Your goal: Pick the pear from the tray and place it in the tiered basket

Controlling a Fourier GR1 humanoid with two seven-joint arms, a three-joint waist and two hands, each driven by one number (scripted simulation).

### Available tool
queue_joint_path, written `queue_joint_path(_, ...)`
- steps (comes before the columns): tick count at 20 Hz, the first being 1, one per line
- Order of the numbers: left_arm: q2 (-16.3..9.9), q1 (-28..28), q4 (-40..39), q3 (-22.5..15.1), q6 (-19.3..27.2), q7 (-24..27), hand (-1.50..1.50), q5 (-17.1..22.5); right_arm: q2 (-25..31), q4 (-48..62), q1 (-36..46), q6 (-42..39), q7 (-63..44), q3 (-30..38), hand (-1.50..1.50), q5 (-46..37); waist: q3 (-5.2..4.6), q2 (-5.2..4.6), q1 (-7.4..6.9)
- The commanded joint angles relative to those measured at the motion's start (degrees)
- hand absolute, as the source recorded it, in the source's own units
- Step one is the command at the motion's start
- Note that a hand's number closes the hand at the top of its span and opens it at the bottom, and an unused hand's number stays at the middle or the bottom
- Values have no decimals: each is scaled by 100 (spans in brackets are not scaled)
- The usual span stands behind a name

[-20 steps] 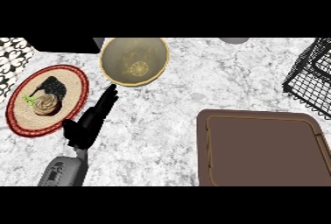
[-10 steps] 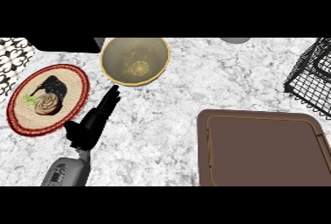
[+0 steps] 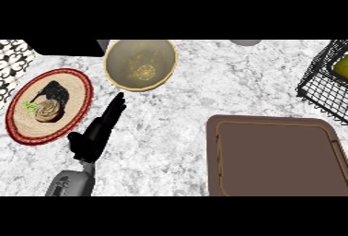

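pear (image 3: 339,65): only a yellow-green sliver visible at the far-right edge, inside the black wire tiered basket (image 3: 319,87); looks already in the basket, not on the tray; long axis can't be read, too little shows; tray (image 3: 275,156) at near right is bare brown, nothing on it; left hand (image 3: 97,131) is the only hand in view, at near left, fingers straight and together pointing far toward the tan bowl (image 3: 140,64), holding nothing; pear lies well to the right and far from those fingers, tray between them; right hand out of view, though its side is nearer the basket; red-rimmed plate (image 3: 76,80) with food just left of the left hand; judgement: placement looks done, nothing left to grasp.
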State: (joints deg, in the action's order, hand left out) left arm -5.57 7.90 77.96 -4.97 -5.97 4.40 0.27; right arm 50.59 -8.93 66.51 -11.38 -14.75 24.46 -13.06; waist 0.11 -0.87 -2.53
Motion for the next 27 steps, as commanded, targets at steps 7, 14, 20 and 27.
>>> queue_joint_path(7,-35,-133,-24,61,-84,118,0,38,687,-349,-312,1379,238,268,-150,95,-1,6,68)
queue_joint_path(14,-50,-227,106,130,-94,116,0,109,1274,-380,-1086,2615,1014,839,-150,416,11,19,162)
queue_joint_path(20,-77,-532,446,116,-7,-11,0,71,2133,-112,-2061,1736,1853,1839,-150,1316,23,76,293)
queue_joint_path(27,-60,-78,61,265,64,-29,0,47,2946,257,-3227,403,2226,2335,-150,1759,32,43,352)
